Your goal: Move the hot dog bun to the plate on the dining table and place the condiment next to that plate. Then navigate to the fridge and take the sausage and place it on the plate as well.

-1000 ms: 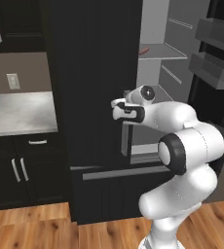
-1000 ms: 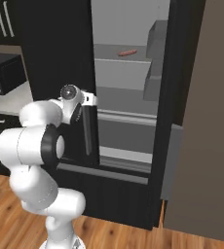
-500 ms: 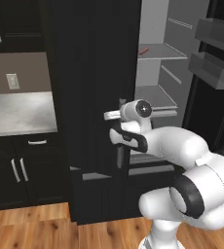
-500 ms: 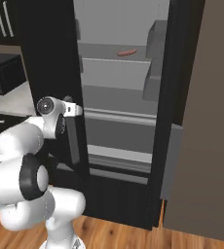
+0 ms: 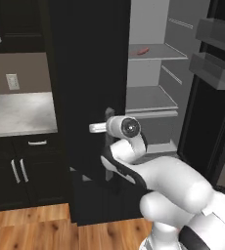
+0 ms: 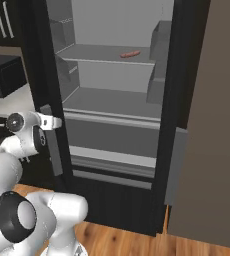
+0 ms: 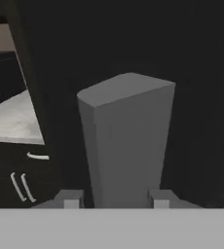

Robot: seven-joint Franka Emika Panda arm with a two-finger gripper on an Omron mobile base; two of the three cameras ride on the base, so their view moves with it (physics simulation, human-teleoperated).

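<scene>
The fridge [image 5: 153,97] stands open, with light grey shelves inside. The slim reddish sausage [image 5: 142,51] lies on an upper shelf [image 6: 129,54]. My gripper [image 7: 116,200] straddles the grey vertical handle [image 7: 126,141] of the fridge's left door [image 5: 90,73]. A fingertip [image 7: 71,199] stands on each side of the handle, slightly apart from it on the left. In the right base view the gripper [image 6: 51,121] sits at the top of that handle [image 6: 54,152]. The hot dog bun, plate, dining table and condiment are out of view.
A marble counter [image 5: 16,112] with black cabinets [image 5: 21,171] below lies left of the fridge. A dark appliance [image 6: 4,75] sits on it. The right fridge door [image 6: 212,125] stands open, with grey door bins [image 5: 214,68]. Wood floor [image 6: 187,240] runs in front.
The left fridge door has swung further open as my hand moved left and lower with its handle. The fingers have eased apart around the handle.
</scene>
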